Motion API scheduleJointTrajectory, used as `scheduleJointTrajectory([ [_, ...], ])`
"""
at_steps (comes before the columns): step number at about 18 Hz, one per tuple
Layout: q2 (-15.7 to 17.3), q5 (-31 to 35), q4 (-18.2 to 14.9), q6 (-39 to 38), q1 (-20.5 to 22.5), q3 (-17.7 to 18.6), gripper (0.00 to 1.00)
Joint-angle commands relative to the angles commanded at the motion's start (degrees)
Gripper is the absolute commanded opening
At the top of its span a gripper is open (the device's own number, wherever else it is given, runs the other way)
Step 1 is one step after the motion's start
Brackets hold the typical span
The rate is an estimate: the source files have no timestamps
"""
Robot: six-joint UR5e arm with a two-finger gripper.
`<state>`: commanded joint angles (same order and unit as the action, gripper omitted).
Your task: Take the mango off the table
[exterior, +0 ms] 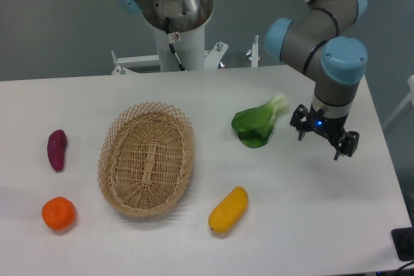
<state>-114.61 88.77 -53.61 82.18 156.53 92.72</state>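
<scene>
Camera view: gripper (pixel 319 143) is hanging spread and holding nothing, well apart from the mango (pixel 228 209) lying on the surface (pixel 304 224) beside the basket (pixel 147 158)

The mango (pixel 228 210) is yellow, deepening to orange at one end. The bench (pixel 304 224) is plain white. The basket (pixel 146 158) is tan wicker in an open lattice weave. The sweet potato (pixel 57 149) is dark purple, the tangerine (pixel 59 214) bright orange, the greens (pixel 259 121) green (pale stalks). The pincer (pixel 324 136) is black.
</scene>
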Motion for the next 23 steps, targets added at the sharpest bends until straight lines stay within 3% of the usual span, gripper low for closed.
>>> scheduleJointTrajectory([
  [9,-0.1,-0.3,-0.1,-0.7,-0.4,0.3,1.0],
  [15,0.4,-3.9,-0.2,-3.1,-1.2,1.4,1.0],
  [23,-0.3,-5.1,0.0,-12.9,-7.5,2.8,1.0],
])
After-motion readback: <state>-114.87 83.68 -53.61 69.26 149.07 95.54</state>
